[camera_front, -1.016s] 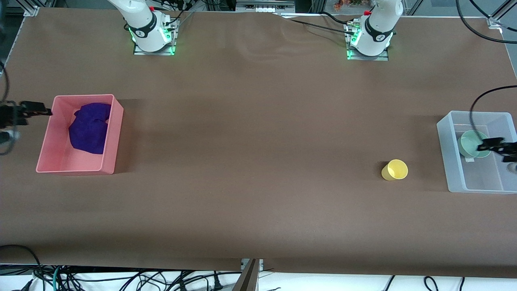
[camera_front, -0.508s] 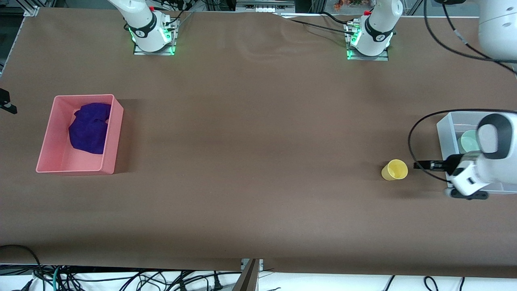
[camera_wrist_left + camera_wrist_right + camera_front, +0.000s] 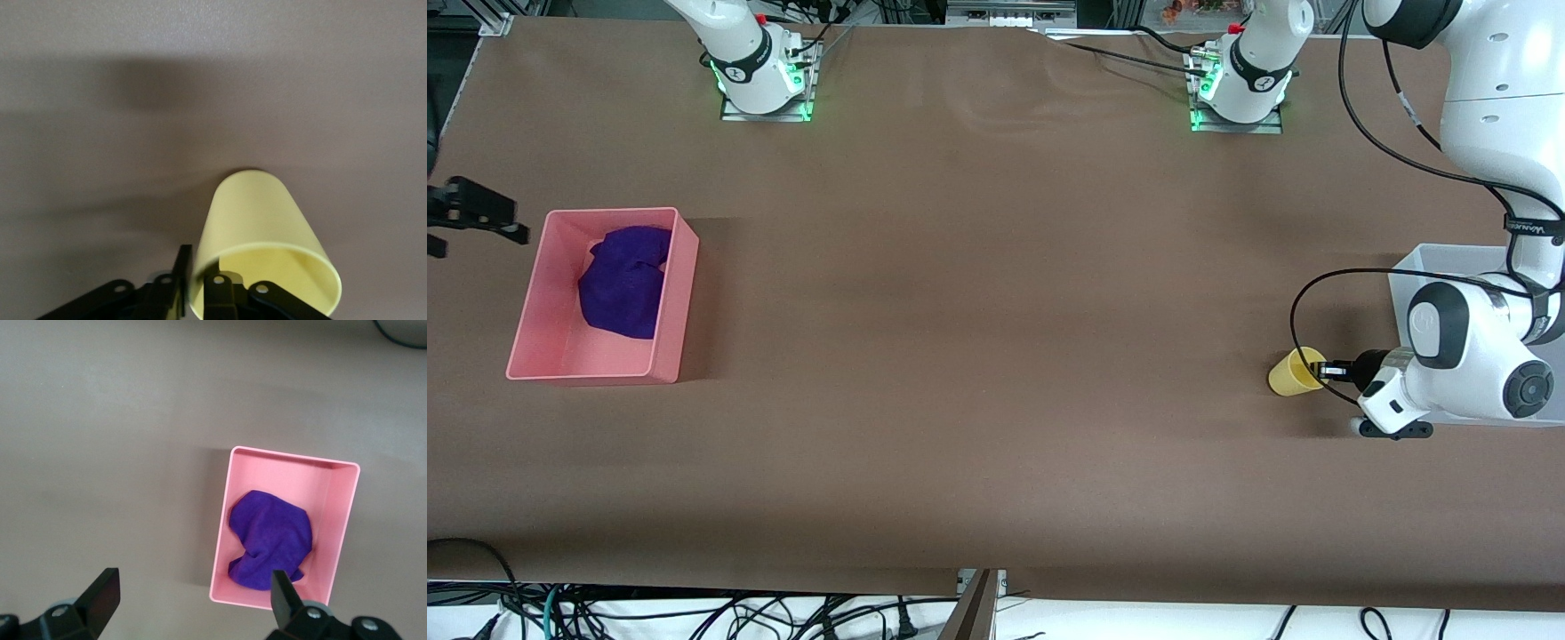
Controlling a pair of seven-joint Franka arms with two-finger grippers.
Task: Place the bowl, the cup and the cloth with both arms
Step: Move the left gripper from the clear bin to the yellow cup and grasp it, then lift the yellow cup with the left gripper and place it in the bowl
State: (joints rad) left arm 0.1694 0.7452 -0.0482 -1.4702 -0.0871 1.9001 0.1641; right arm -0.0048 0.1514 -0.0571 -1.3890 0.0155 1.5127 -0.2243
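The yellow cup stands on the brown table near the left arm's end. My left gripper is at its rim. In the left wrist view the cup has one finger outside its wall and the other inside, pinched on the rim. The purple cloth lies bunched in the pink bin at the right arm's end. My right gripper is open and empty, up beside that bin; its wrist view shows the cloth in the bin below. The bowl is hidden by the left arm.
A clear plastic bin stands at the left arm's end, beside the cup and mostly covered by the left arm. The left arm's black cable loops over the table above the cup.
My left gripper left the clear bin, came down to the cup and closed on its rim. My right gripper drew back from the pink bin's edge and hovers beside it.
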